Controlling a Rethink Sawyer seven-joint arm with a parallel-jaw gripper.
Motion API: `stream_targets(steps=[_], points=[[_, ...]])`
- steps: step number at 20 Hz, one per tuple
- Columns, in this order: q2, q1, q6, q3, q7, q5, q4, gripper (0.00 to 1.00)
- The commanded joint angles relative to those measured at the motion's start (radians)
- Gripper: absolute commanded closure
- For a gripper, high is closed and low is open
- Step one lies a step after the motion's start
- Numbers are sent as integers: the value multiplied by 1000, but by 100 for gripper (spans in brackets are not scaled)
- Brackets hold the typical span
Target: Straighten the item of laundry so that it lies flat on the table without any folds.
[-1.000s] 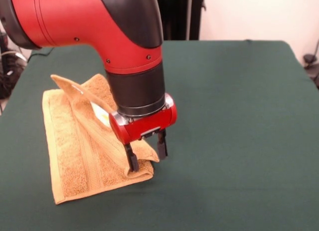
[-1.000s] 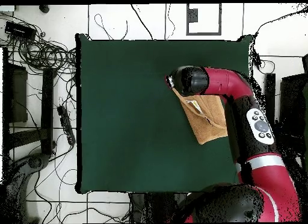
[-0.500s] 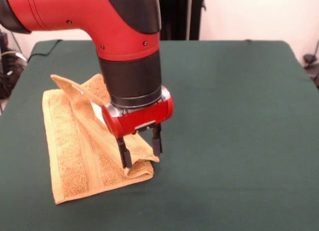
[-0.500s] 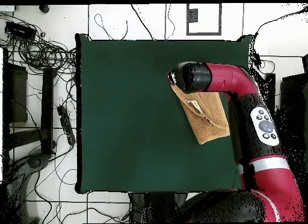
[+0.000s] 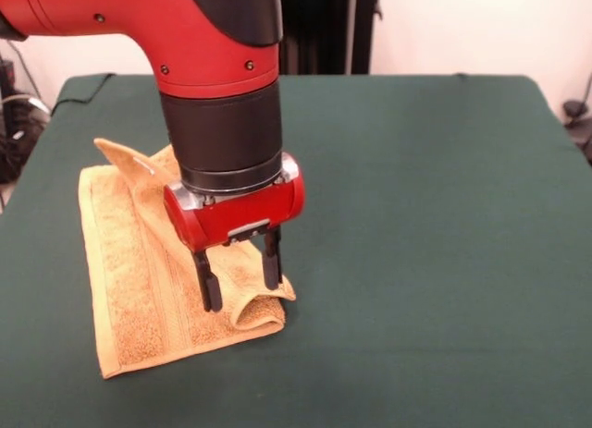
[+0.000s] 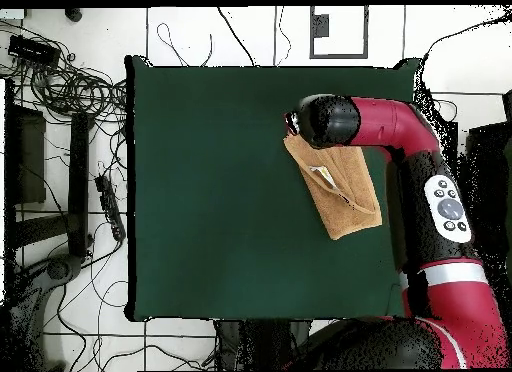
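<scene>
The item of laundry (image 5: 153, 271), an orange-tan terry towel, lies folded on the table (image 5: 435, 225) toward the left side in the front view, its left hem close to the green cloth's left edge. One layer is turned back over the rest, with a loose corner and a small white tag loop (image 5: 139, 162) standing up at the far end, and a rolled fold (image 5: 259, 312) curling at the near right corner. To the right of the towel the dark green surface runs open and bare across most of the table; the near strip below the towel is also free. From above, the towel (image 6: 340, 193) sits near the table's right edge, the rest of the cloth unoccupied. The red and black arm (image 5: 176, 40) reaches in from the upper left and turns straight down, its wrist vertical over the towel. The gripper (image 5: 239, 278) hangs just above the rolled fold, its two dark fingers (image 5: 209, 285) spread apart and holding nothing.
</scene>
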Motion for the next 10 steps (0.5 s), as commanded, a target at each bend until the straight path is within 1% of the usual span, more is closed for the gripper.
stream_targets(steps=[1, 5, 10], points=[[64, 21, 96, 79, -233, -16, 7, 0], [67, 12, 90, 75, -229, -17, 18, 0], [49, 8, 94, 65, -218, -19, 30, 0]])
